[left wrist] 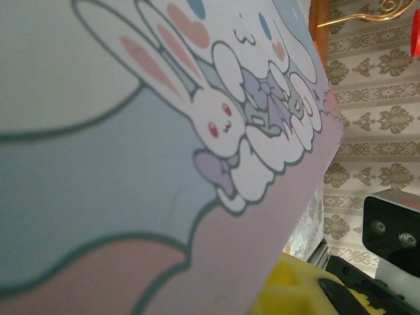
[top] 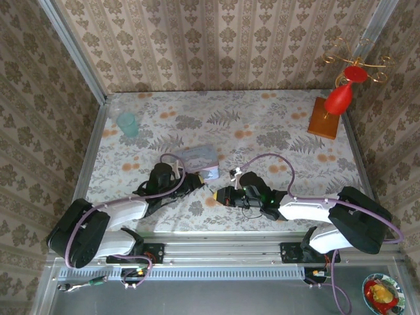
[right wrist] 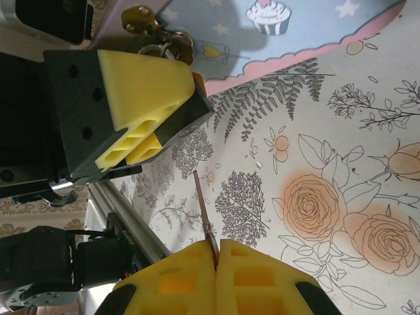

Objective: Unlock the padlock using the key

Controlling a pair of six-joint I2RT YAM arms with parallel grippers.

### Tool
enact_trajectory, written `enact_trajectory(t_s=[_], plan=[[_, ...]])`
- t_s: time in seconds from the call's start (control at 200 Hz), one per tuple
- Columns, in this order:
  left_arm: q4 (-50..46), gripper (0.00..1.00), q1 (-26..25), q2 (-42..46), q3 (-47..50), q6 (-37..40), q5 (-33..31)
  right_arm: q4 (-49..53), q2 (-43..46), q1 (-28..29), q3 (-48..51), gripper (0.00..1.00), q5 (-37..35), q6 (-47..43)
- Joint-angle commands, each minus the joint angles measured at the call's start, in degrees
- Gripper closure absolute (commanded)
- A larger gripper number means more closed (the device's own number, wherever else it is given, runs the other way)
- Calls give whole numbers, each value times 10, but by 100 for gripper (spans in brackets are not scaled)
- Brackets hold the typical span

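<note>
My right gripper (top: 220,195) (right wrist: 216,252) is shut on a thin metal key (right wrist: 205,216). Its blade sticks out over the floral tabletop toward my left gripper (right wrist: 193,88). The left gripper (top: 195,179) is closed on the padlock at the near side of the pale blue cartoon tin (top: 199,159) (left wrist: 131,164) (right wrist: 315,26). Its yellow fingers (right wrist: 141,85) look close together, but the padlock between them is mostly hidden. A brass fitting with small metal rings (right wrist: 157,36) shows at the tin's edge just past those fingers. I cannot make out the padlock's dark body. One yellow pad (left wrist: 289,292) shows beside the tin.
A teal cup (top: 126,123) stands at the back left. A red ornament on a wooden base (top: 331,111) stands at the back right. The metal rail (top: 216,249) runs along the near table edge. A plate of food (top: 382,294) sits off the table at the bottom right.
</note>
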State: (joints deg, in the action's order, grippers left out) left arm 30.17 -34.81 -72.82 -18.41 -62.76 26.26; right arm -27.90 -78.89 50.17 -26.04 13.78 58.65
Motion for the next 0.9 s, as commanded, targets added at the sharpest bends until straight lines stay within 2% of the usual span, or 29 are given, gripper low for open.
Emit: enact_trajectory(t_s=[0.0, 0.33, 0.59, 0.895], plan=[[69, 99, 2, -8, 5, -32, 24, -31, -4, 4, 6, 100, 3, 0], [65, 100, -14, 2, -4, -44, 24, -75, -20, -1, 7, 100, 23, 13], [61, 100, -20, 26, 1, -45, 17, -54, -26, -15, -4, 100, 57, 36], [61, 100, -23, 34, 0, -42, 21, -94, -35, -18, 3, 100, 74, 56]])
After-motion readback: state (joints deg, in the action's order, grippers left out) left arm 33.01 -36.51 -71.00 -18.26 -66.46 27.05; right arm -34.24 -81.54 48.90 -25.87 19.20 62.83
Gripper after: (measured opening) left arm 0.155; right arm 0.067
